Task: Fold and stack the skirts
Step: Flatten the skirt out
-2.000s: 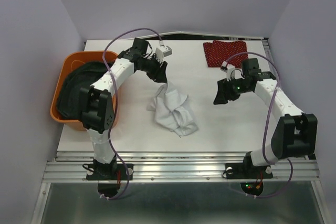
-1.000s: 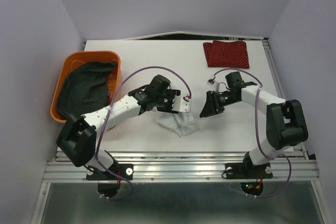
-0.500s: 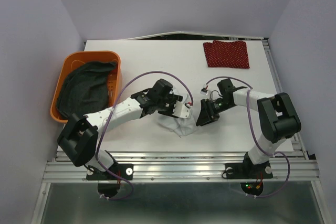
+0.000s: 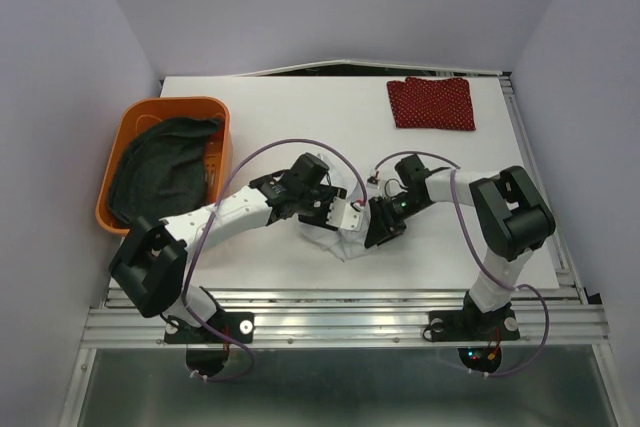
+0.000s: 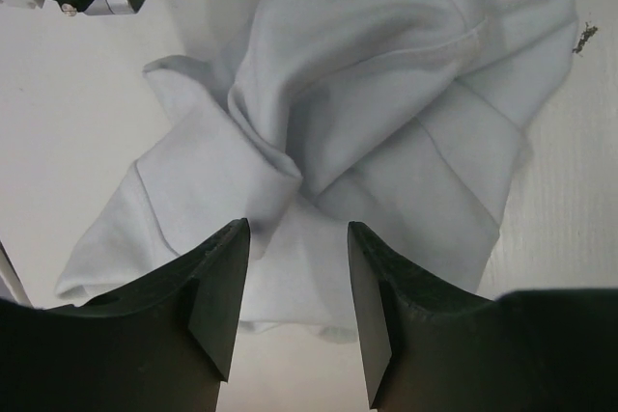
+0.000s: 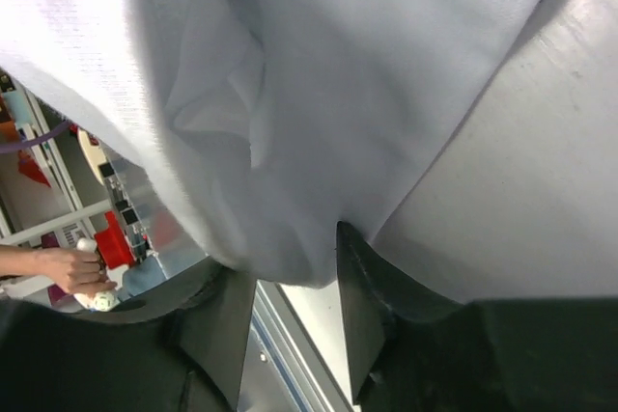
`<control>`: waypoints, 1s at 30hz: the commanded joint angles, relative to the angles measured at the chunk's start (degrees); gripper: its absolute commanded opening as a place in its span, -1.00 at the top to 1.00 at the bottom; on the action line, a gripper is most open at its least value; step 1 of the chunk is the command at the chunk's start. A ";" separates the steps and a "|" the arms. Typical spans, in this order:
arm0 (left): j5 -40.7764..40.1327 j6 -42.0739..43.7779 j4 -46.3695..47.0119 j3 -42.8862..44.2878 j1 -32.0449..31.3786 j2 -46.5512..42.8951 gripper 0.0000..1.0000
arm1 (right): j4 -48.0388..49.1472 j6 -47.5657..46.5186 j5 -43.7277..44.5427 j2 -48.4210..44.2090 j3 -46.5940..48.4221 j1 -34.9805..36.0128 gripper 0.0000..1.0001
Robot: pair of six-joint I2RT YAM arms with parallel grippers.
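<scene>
The white skirt (image 4: 345, 239) lies crumpled at the table's middle front. My left gripper (image 4: 328, 219) hangs just over its left part, jaws open; in the left wrist view the open gripper (image 5: 294, 238) straddles folds of the white skirt (image 5: 386, 74). My right gripper (image 4: 370, 237) is at the skirt's right edge; in the right wrist view the gripper (image 6: 294, 272) is open with the skirt's edge (image 6: 367, 65) drooping between the fingers. The red dotted skirt (image 4: 430, 102) lies folded at the back right. The dark grey skirt (image 4: 160, 167) fills the basket.
The orange plastic basket (image 4: 170, 104) stands at the left edge of the table. The metal rail (image 4: 340, 322) runs along the near edge, just in front of the white skirt. A person's hand (image 6: 72, 272) shows beyond the table in the right wrist view.
The left arm swung from the back centre down onto the white skirt. The right gripper moved left and forward until it reached the skirt's right edge. The skirt lies much as before.
</scene>
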 commanded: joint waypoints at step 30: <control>-0.03 0.30 8.62 5.21 -1.53 6.34 0.18 | 0.79 -0.30 1.38 0.45 0.70 0.39 0.17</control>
